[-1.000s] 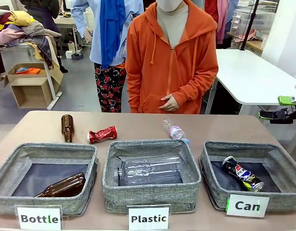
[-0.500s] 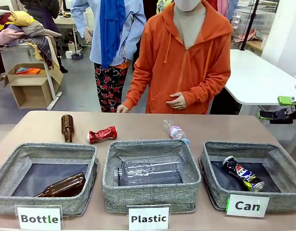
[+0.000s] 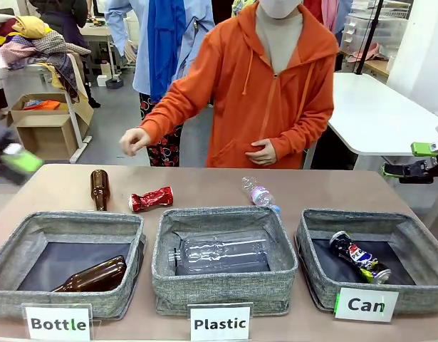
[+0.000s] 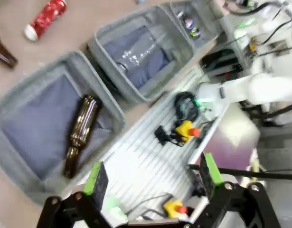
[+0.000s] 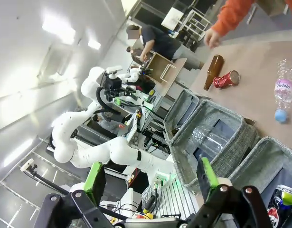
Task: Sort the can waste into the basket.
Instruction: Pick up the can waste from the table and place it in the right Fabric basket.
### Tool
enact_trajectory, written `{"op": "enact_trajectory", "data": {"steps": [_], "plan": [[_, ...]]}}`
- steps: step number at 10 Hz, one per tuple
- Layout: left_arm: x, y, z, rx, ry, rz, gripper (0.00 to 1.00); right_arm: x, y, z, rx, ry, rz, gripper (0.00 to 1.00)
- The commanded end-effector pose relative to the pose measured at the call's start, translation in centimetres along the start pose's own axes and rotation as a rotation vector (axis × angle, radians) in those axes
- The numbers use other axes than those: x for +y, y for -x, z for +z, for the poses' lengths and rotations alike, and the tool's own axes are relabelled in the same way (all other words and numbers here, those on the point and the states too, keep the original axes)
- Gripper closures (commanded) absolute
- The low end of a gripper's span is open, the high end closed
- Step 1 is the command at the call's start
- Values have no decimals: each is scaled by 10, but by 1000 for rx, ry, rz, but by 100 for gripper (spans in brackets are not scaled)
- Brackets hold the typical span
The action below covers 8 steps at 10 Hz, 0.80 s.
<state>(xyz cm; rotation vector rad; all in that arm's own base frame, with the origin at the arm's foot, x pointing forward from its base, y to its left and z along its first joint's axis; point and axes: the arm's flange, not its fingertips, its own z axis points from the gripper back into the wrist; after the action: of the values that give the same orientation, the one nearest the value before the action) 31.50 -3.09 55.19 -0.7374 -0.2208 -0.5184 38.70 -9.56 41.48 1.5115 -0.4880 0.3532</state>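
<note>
Left gripper (image 4: 153,173) spread wide, seemingly empty; red can (image 3: 151,199) lies on table (image 3: 204,182).

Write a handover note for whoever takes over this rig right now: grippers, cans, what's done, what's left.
Left gripper: open, empty, at the table's left side.
Right gripper: open, empty, off the table's right edge.
Dented dark blue Pepsi can: inside the grey woven-fabric basket labelled "Can". Done.
Crushed shiny red metal can: on the table beyond the baskets, beside a brown glass bottle. Left to sort.
Person's hand: stretched out above the far edge, near that can.
</note>
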Motion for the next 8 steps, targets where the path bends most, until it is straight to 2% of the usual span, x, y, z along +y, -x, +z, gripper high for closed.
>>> {"op": "enact_trajectory", "data": {"steps": [1,3,4,5,6,8], "plan": [[2,-50,-28,117,-124,-122,0,3,3,0,0,-8,11,0],[-2,-94,-59,174,-211,-189,0,3,3,0,0,-8,11,0],[8,-101,-52,177,-175,-161,0,3,3,0,0,-8,11,0],[36,-87,-20,126,-69,-107,0,3,3,0,0,-8,11,0],[70,-58,15,47,-25,-24,0,3,3,0,0,-8,11,0],[134,27,77,-169,38,185,0,3,3,0,0,-8,11,0]]}}
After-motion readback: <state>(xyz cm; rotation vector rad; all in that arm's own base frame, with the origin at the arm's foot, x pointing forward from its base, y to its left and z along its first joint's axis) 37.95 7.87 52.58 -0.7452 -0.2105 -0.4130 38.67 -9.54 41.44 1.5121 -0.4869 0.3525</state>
